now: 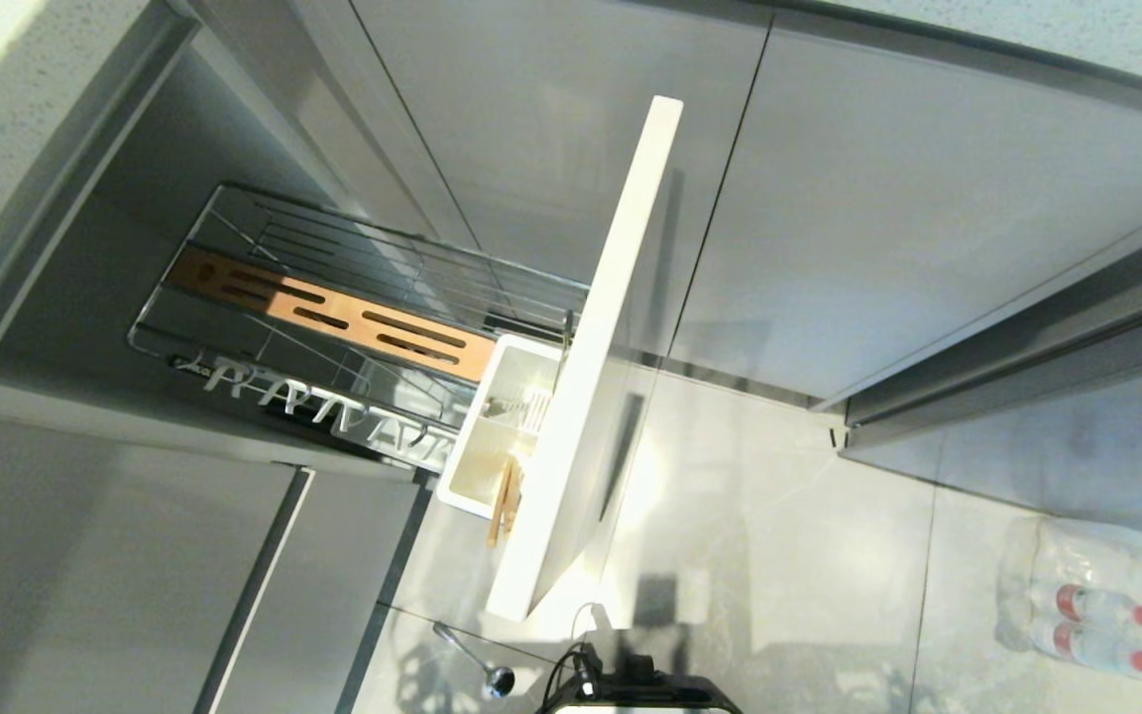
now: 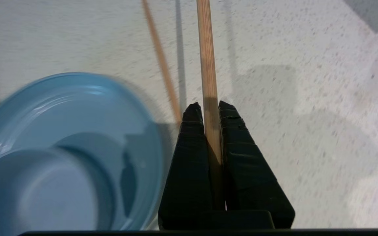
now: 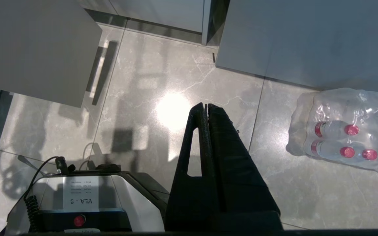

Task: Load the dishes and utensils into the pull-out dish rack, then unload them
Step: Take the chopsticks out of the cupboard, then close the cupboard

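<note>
My left gripper [image 2: 210, 106] is shut on a light wooden chopstick [image 2: 207, 49] that runs out past its fingertips, above a speckled white countertop [image 2: 307, 98]. Another chopstick [image 2: 162, 65] lies on that counter. Beside the gripper sits the light-blue plate [image 2: 77, 105] with the grey-blue bowl [image 2: 38, 193] on it. In the head view the pull-out dish rack [image 1: 264, 233] stands open, with its wooden bar [image 1: 333, 315] and white caddy [image 1: 492, 397], where brown sticks [image 1: 504, 506] stand. The spoon [image 1: 477, 659] lies on the floor. My right gripper [image 3: 206, 105] hangs shut and empty over the floor.
The rack's pale front panel [image 1: 601, 377] juts out over the tiled floor. A shrink-wrapped pack of water bottles [image 1: 1096, 605] lies on the floor at the right. My own base [image 3: 87, 196] is just below the right gripper. Grey cabinet fronts surround the rack.
</note>
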